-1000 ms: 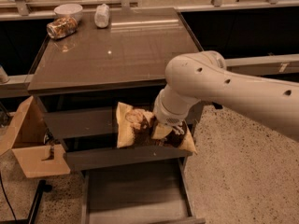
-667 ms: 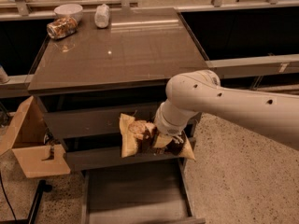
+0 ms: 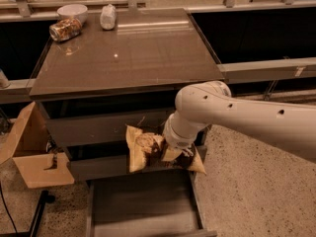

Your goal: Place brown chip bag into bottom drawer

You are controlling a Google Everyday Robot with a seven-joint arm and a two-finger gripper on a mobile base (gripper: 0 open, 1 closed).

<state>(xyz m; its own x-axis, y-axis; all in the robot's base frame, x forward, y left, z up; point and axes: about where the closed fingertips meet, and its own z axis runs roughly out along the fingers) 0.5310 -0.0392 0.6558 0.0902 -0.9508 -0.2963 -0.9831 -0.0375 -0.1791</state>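
The brown chip bag (image 3: 144, 148), dark brown with tan-yellow ends, hangs in front of the middle drawer front, above the back of the open bottom drawer (image 3: 143, 206). My gripper (image 3: 174, 151) sits at the end of the white arm reaching in from the right, and it holds the bag from above; the wrist hides its fingers. The bottom drawer is pulled out, a shallow grey-brown tray with a plain floor and thin side rails, directly below the bag.
The cabinet top (image 3: 128, 53) carries a speckled cylinder-like packet (image 3: 65, 28), a white bowl (image 3: 72, 11) and a small white bottle (image 3: 107, 17) at its back left. An open cardboard box (image 3: 34, 157) stands to the left of the drawers. Speckled floor lies to the right.
The arm has lowered with the chip bag, bringing it down from the upper drawer front to just above the open bottom drawer.
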